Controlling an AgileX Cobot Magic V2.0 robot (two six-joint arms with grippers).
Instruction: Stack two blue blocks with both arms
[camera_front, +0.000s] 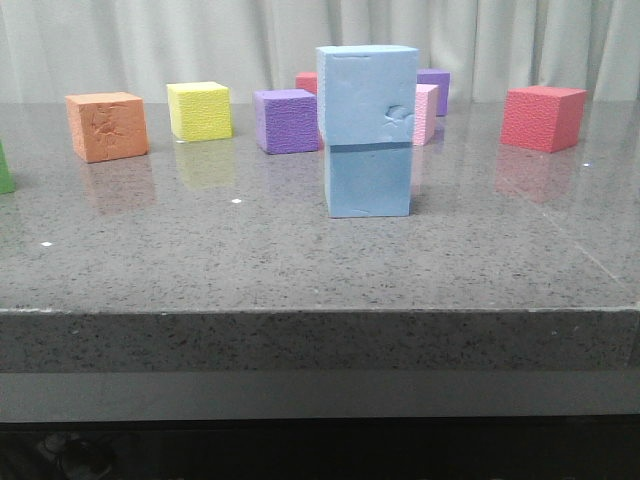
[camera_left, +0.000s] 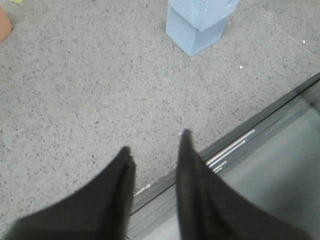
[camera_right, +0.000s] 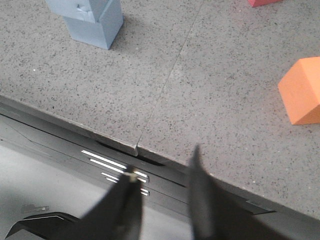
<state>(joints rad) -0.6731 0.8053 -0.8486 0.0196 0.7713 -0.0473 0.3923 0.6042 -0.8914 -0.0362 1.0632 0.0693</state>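
Both grippers, left (camera_left: 155, 142) and right (camera_right: 165, 170), are sitting empty with fingers parted at the table's (camera_front: 300, 260) near edge, blue blocks (camera_front: 367, 130) stacked well ahead of them, so stacking looks done; next move, if any, is just parking.

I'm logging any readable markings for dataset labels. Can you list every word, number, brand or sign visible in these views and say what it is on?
There is no readable text in any view.
The upper blue block has only dents, not lettering.
The orange cube has scuffed marks on its face, not characters.
The pale bars on the dark frame below the table edge are plain stripes or glints, not letters.
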